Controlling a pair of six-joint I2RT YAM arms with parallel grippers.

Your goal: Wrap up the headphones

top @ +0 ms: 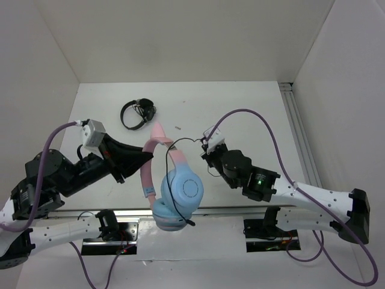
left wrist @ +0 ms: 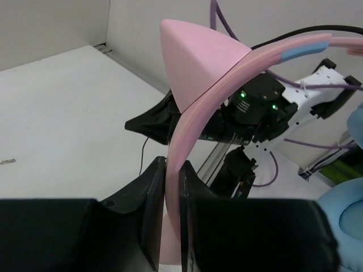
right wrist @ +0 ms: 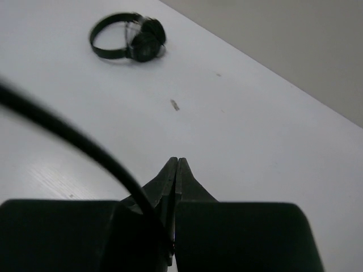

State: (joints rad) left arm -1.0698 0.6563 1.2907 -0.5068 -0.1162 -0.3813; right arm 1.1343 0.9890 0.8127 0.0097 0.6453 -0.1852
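**Headphones** (top: pixel 180 192): pink headband with a cat ear, two light-blue cups, thin black cable. Held up off the surface (top: pixel 240 108) between the two arms. The cups hang towards the near edge, one partly over the other.

**Headband** (left wrist: pixel 193 122): pink, with a short blue section near the lower cup. It passes upright through the left tool, and the cat ear (left wrist: pixel 195 56) sits just above the grip.

**Cup** (left wrist: pixel 346 215): light blue; only its edge shows at the right of the left wrist view.

**Cable** (top: pixel 183 140): runs from beside the headband across to the right tool. A second length crosses the face of the upper cup and ends in a black plug by the lower cup.

**Left tool** (left wrist: pixel 172 170): black fingers clamped on the headband, one on each side of the pink strip.

**Right tool** (right wrist: pixel 176 170): fingers together with the tips meeting. The cable (right wrist: pixel 74 141) comes in from the upper left and disappears into the seam low between the fingers, apparently pinched there.

**Black headphones** (right wrist: pixel 127 41): smaller pair lying flat on the far left of the surface, well apart from both tools.

**Speck** (right wrist: pixel 174 105): small dark mark on the surface, between the black headphones and the right tool.

**Surface**: white, walled on three sides.
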